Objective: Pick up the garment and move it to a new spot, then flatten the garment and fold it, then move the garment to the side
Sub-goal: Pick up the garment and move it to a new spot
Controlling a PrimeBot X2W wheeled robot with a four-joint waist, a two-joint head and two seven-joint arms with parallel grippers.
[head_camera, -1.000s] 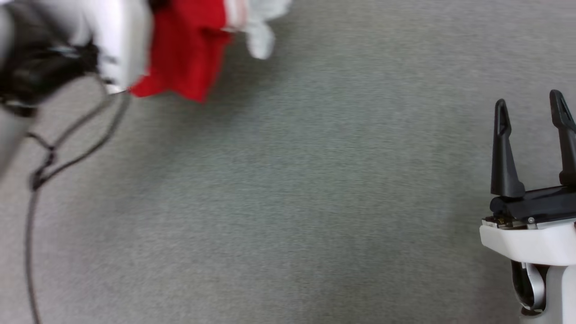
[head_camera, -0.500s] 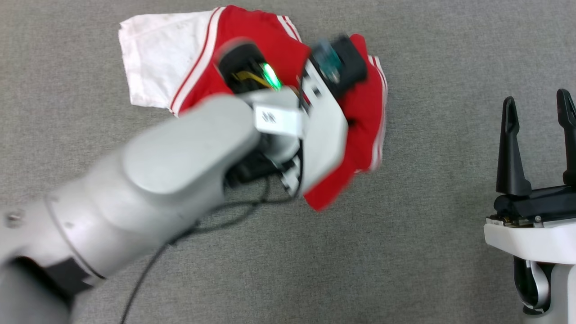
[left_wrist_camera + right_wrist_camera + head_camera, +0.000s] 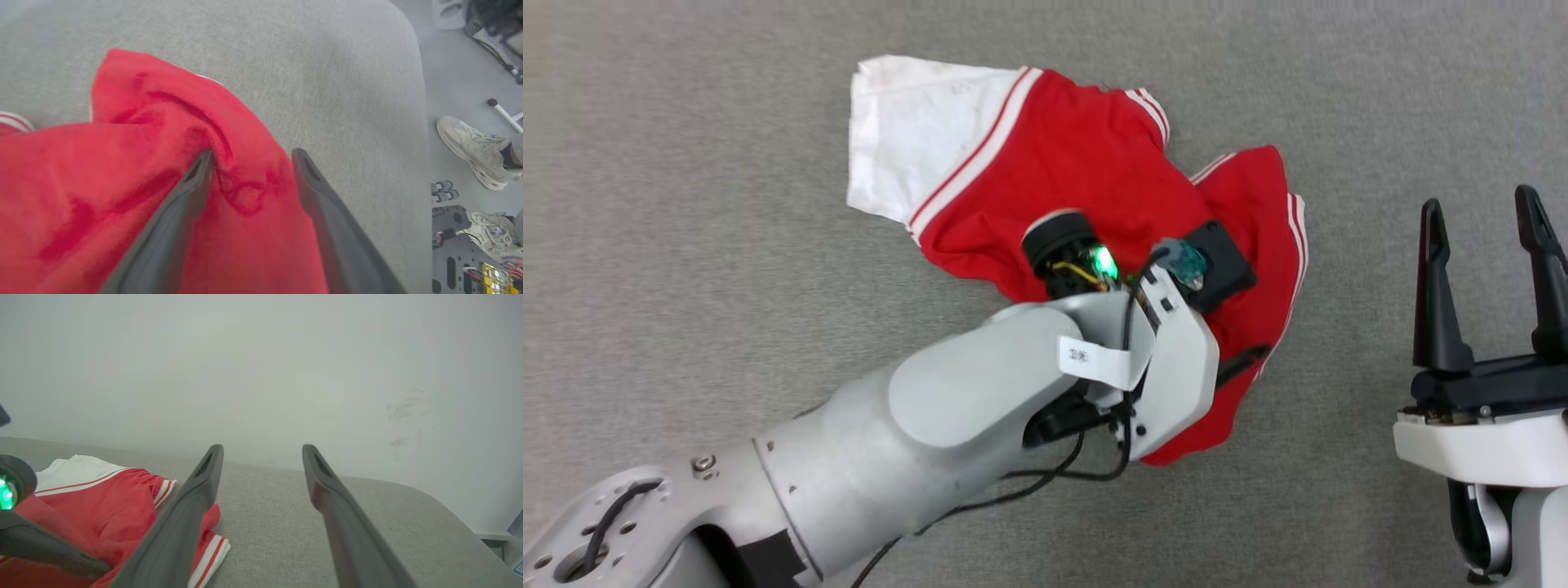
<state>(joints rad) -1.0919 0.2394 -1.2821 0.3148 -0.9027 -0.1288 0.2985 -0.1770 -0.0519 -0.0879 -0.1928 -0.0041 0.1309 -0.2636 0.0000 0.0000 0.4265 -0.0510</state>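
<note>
garment (image 3: 1094, 163) down on the grey surface (image 3: 686, 245), airborne a second ago; left pincer (image 3: 253, 152) apart on it, right pincer (image 3: 1480, 196) apart too, so flattening's next.

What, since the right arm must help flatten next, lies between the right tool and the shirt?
Nothing visible: bare grey cushion lies between the open right tool and the shirt.

We look down on a grey, woven-fabric padded surface (image 3: 727, 245); in the left wrist view its corner (image 3: 402, 28) curves round. Directly on it lies a red soft-fabric jersey shirt (image 3: 1078, 163) with white-and-red striped trim, crumpled rather than flat. Its white sleeve (image 3: 898, 139) spreads smooth at the far left, and the red body bunches in folds toward the right.
</note>
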